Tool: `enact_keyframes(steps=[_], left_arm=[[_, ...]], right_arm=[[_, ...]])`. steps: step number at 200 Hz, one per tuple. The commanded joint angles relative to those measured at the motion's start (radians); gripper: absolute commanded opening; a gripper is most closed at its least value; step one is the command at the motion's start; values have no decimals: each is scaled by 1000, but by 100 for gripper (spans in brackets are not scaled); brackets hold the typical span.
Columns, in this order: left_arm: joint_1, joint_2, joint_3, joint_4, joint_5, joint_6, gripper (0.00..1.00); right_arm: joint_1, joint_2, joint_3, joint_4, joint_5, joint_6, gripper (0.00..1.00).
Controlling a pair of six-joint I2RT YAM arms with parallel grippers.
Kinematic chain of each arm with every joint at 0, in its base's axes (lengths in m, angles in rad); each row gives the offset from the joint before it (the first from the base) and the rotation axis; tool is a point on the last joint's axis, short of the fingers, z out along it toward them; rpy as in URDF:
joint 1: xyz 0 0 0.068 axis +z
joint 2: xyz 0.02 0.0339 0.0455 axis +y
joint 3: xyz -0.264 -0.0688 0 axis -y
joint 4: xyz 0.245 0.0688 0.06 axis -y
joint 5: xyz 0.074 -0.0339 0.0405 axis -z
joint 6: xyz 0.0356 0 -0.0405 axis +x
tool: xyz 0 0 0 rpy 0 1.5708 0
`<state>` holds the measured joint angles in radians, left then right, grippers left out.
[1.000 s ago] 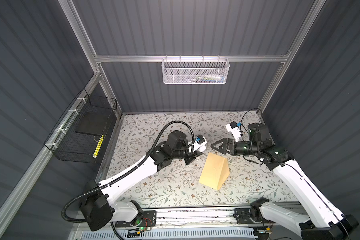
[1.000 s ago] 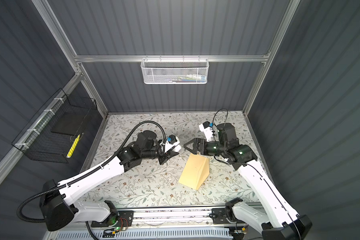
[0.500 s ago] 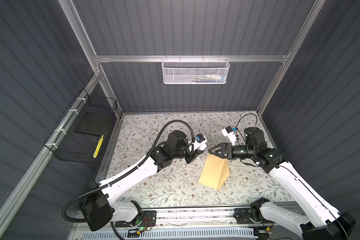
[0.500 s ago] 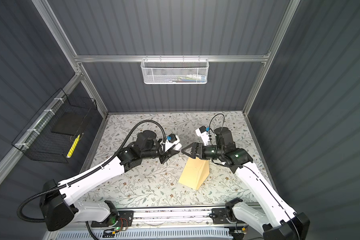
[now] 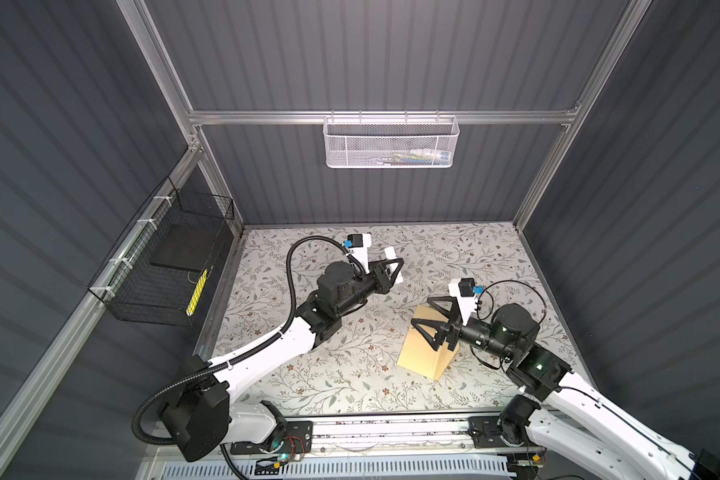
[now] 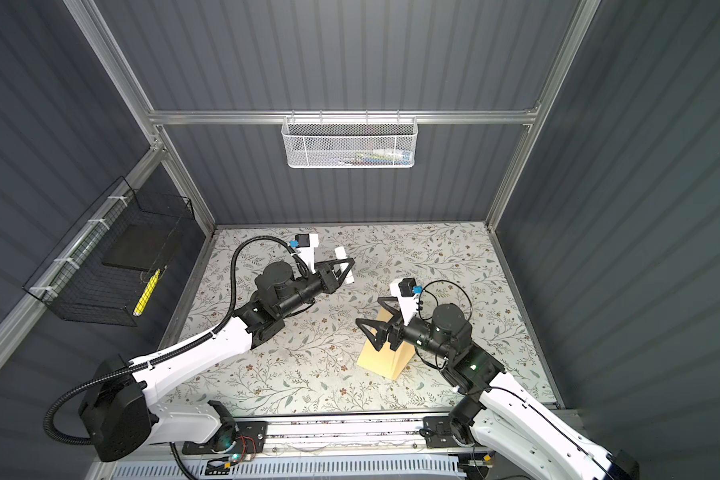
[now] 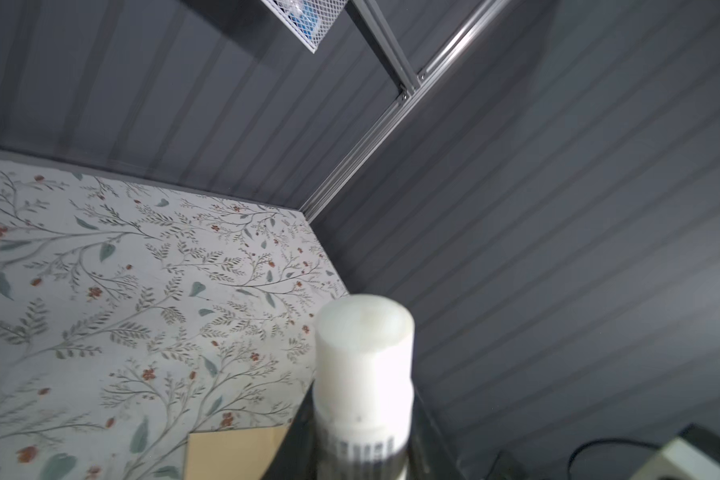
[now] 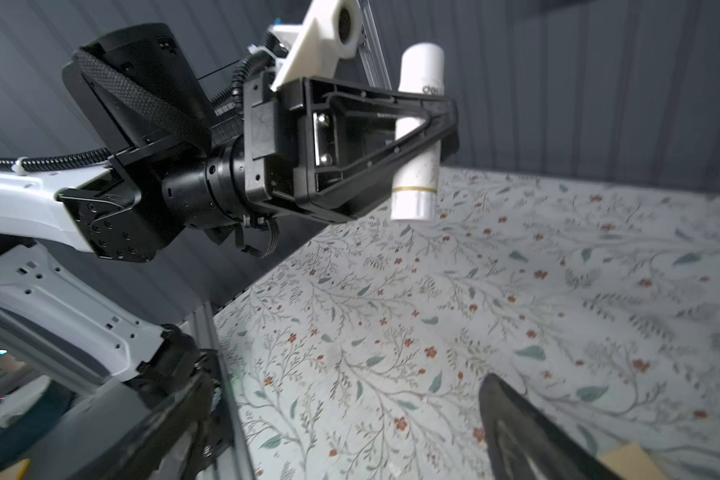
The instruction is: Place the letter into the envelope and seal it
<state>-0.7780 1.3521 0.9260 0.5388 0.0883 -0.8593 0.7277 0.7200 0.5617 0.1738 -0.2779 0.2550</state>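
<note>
Right of centre on the floral tabletop [image 5: 350, 374], in both top views, the envelope [image 5: 422, 359] [image 6: 385, 359] rests as a tan rectangle angled toward the lower left of the frame. Over its upper end hangs the right gripper [image 5: 422, 311], jaws spread wide with nothing between them. Whether a fingertip touches the paper is hard to say from above. Up and to the left, well apart from the envelope, the left gripper [image 5: 396, 268] is clamped across a small white tube [image 5: 390, 252], clear of the table. The right wrist view shows a gold band near one end of the tube.
</note>
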Motion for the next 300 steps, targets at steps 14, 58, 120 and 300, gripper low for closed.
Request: enact_keyframes(steps=[14, 58, 120, 300], left_arm=[[-5, 48, -46, 296, -67, -421, 0], [-11, 40, -39, 202, -79, -520, 0], [-10, 19, -54, 139, -91, -543, 0], [-10, 63, -45, 179, -55, -576, 0]], right_arm=[[117, 109, 4, 268, 322, -414, 99], [162, 271, 7, 551, 507, -638, 93], [161, 379, 55, 635, 529, -711, 75], [113, 454, 102, 536, 441, -621, 44]])
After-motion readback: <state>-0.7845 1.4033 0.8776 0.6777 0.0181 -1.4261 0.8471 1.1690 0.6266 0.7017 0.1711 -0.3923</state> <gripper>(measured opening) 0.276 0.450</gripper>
